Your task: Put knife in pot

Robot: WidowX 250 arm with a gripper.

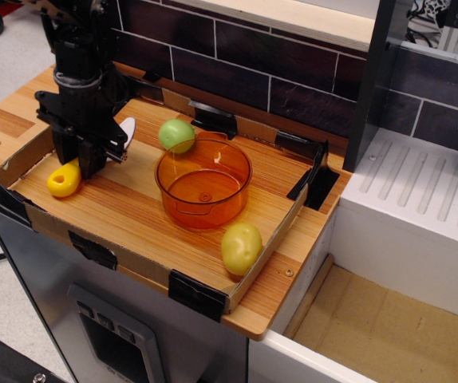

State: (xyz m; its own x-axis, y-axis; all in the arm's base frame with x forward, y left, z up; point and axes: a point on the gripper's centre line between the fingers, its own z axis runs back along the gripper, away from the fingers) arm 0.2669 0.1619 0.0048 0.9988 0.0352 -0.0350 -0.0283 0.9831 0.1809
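Note:
The knife lies on the wooden tray's left side: its yellow handle (63,180) points toward the front left, and its white blade (124,128) sticks out behind the gripper. My black gripper (82,159) stands straight down over the knife's middle. Its fingers are drawn close together around the knife, which still rests on the board. The orange translucent pot (205,209) stands upright and empty in the tray's middle, to the right of the gripper.
A green round fruit (176,134) sits behind the pot, touching its rim. A yellow fruit (241,246) lies at the tray's front right. The cardboard tray wall (125,259) with black corner clips rings the board. A white drainer (428,191) is on the right.

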